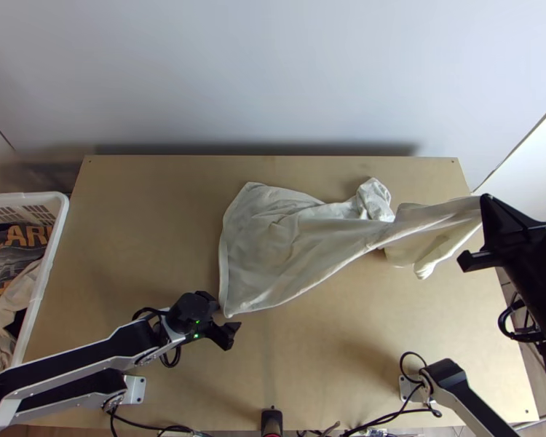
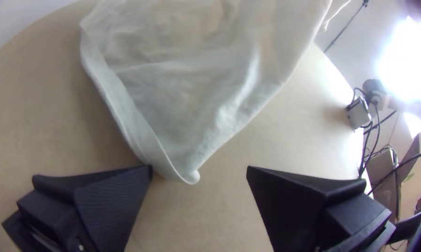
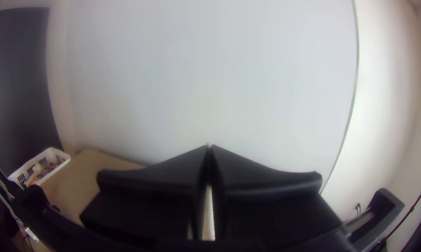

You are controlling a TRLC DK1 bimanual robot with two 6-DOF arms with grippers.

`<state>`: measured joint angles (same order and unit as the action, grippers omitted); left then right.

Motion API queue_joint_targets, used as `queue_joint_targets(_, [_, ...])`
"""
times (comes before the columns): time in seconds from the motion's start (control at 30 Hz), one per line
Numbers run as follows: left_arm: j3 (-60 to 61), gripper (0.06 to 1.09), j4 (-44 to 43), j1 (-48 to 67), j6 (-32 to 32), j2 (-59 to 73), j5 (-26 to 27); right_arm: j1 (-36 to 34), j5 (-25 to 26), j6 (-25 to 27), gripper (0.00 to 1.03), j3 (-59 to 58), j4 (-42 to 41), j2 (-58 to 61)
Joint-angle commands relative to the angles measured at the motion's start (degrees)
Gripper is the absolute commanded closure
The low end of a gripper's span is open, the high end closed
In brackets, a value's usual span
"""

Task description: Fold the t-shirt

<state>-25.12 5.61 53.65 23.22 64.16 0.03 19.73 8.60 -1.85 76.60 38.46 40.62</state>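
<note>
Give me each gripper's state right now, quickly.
Left gripper: open, holding nothing, close to a corner of the t-shirt.
Right gripper: closed, holding a raised end of the t-shirt.

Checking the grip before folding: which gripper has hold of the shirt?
The right gripper, shut on one end of the shirt, which stretches to it; the left gripper is open near a corner.

A white basket (image 1: pixel 41 282) holds clothes (image 1: pixel 14 247) beside the table (image 1: pixel 142 233).

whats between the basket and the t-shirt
Bare wooden table, seen in the top view; nearer the robot's side, the left gripper hangs over it beside the t-shirt's corner.
</note>
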Motion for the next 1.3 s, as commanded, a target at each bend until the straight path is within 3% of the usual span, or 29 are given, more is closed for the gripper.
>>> queue_joint_targets(0.0, [-1.2, 0.47, -4.6, -2.4, 5.1, 4.6, 2.2, -0.1, 0.1, 0.3, 1.00, 1.8, 0.0, 1.7])
queue_joint_targets(0.07, [-2.6, 1.07, -6.5, -5.3, 7.1, 6.9, 2.2, -0.1, 0.1, 0.3, 1.00, 2.0, 0.0, 1.7])
queue_joint_targets(0.27, [-4.2, 1.05, -7.4, -11.8, 8.6, 5.3, 2.1, -0.4, 0.1, 0.1, 1.00, 2.0, 0.0, 1.9])
queue_joint_targets(0.53, [-13.3, 1.05, 4.4, -21.1, 8.9, -5.9, 5.2, -0.5, 0.1, 0.8, 1.00, 2.9, 0.0, 2.5])
queue_joint_targets(0.83, [-32.9, 1.05, 18.7, -37.7, 10.1, -13.0, 19.0, -0.5, 0.1, -0.5, 1.00, 8.7, -5.0, 6.0])
queue_joint_targets(1.1, [-39.1, 1.05, 22.9, -39.7, 10.4, -14.2, 20.5, -0.4, 0.1, -3.0, 1.00, 15.4, -8.8, 11.8])
queue_joint_targets(1.27, [-46.4, 1.05, 22.8, -47.5, 13.3, -12.0, 24.5, -0.5, 1.3, -5.5, 1.00, 22.9, -10.0, 17.2])
